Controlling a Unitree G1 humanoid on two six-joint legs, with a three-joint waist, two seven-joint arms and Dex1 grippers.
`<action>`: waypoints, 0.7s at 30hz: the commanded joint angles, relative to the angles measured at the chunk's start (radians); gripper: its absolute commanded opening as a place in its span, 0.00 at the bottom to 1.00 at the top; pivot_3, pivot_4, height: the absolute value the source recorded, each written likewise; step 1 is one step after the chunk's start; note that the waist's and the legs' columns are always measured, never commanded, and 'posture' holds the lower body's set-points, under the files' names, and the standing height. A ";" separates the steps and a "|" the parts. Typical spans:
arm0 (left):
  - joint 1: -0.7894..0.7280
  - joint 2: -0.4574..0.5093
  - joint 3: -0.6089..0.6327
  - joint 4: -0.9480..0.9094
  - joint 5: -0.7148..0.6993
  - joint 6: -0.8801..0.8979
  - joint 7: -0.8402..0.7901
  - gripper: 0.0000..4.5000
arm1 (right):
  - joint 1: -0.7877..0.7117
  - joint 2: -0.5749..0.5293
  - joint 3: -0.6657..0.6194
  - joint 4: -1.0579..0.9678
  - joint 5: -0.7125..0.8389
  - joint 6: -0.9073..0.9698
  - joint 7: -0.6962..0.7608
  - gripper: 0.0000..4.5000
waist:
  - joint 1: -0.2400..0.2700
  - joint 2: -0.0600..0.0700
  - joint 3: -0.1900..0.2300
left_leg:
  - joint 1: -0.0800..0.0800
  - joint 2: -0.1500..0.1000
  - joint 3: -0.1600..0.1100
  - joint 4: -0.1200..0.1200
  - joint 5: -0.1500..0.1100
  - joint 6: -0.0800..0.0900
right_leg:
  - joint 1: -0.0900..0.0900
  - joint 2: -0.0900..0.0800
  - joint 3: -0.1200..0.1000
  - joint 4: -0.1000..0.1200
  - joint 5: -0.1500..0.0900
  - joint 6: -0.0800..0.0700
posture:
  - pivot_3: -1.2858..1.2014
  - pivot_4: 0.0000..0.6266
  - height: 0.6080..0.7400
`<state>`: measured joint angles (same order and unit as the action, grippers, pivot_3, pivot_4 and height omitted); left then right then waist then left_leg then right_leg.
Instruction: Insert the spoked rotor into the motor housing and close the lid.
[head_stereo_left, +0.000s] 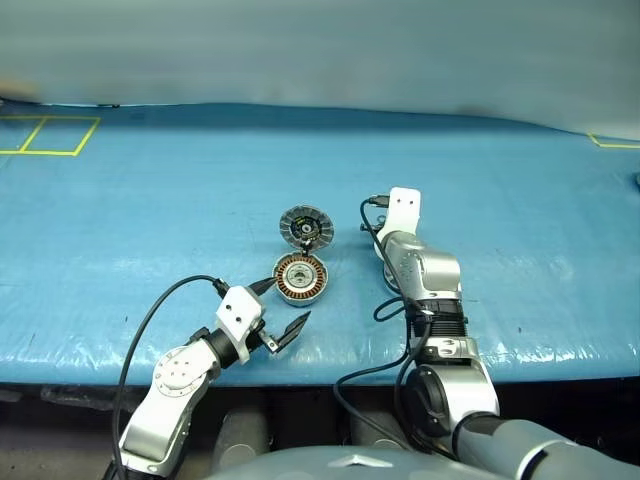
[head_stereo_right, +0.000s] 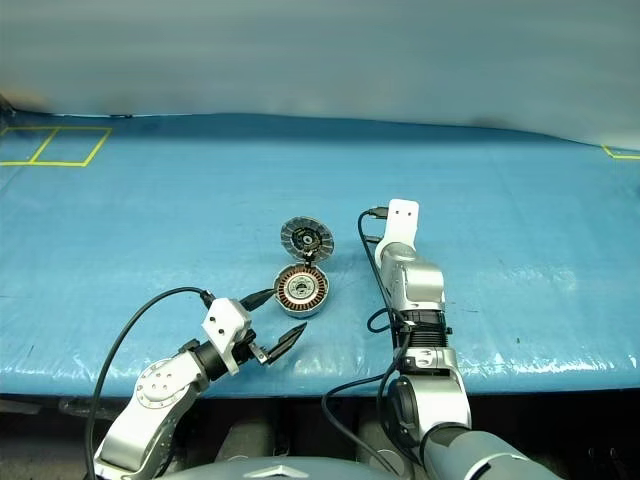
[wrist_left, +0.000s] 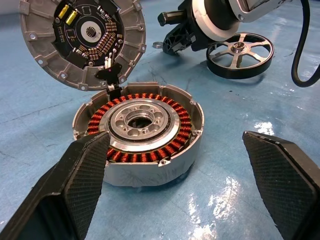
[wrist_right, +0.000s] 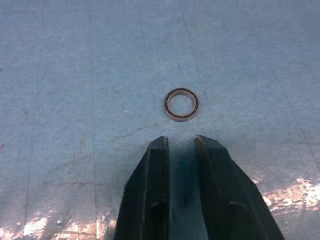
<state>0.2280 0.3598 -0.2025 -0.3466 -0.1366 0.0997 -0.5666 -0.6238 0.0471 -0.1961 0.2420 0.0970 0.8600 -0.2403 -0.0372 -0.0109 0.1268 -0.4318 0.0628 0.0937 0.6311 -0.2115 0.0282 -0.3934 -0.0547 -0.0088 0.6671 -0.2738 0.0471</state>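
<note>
The spoked rotor (wrist_left: 240, 54) lies flat on the blue table (head_stereo_left: 520, 230), just beside the right arm and well in from the near edge. It is judged light, stiff and smooth-rimmed, so a pinch across the thin rim or on one spoke through a gap would suit; flat on the surface, its rim offers little to get under.

The motor housing (head_stereo_left: 300, 278) sits near the middle of the table, copper windings upward, with the ribbed lid (head_stereo_left: 306, 227) tilted open at its far rim.

The left gripper (wrist_left: 175, 185) hangs before the housing, jaws wide apart and empty. The right gripper (wrist_right: 179, 142) shows a narrow gap between its fingers, nothing held, with a small dark ring (wrist_right: 181, 104) just beyond.

In the head views the rotor is hidden by the right arm.
</note>
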 joint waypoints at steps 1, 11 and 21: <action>-0.005 0.003 0.010 -0.007 -0.005 -0.015 -0.001 1.00 | -0.051 -0.005 0.005 -0.013 -0.005 -0.028 -0.006 0.41 | 0.000 0.000 0.000 | 0.000 0.000 0.000 0.000 0.000 0.000 | 0.000 0.000 0.000 0.000 0.000 0.000 | 0.52 0.24 1.00; -0.004 0.001 0.011 -0.006 -0.006 -0.015 0.002 1.00 | -0.161 -0.040 -0.014 0.276 -0.014 -0.208 0.006 0.63 | 0.000 0.001 0.000 | 0.000 0.000 0.000 0.000 0.000 0.000 | 0.000 0.000 0.000 0.000 0.000 0.000 | 0.52 0.24 1.00; 0.005 0.000 0.018 -0.012 -0.007 -0.015 0.013 1.00 | -0.183 -0.054 -0.013 0.467 -0.005 -0.316 0.013 0.50 | 0.000 0.001 0.000 | 0.001 0.000 0.001 0.000 0.000 0.000 | 0.000 0.000 0.001 0.000 0.000 0.000 | 0.52 0.24 1.00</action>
<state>0.2294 0.3590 -0.2007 -0.3378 -0.1368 0.0996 -0.5574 -0.8089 -0.0100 -0.2048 0.7026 0.0850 0.5428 -0.2209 -0.0377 -0.0102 0.1272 -0.4311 0.0629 0.0949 0.6310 -0.2115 0.0283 -0.3931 -0.0545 -0.0080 0.6672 -0.2736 0.0474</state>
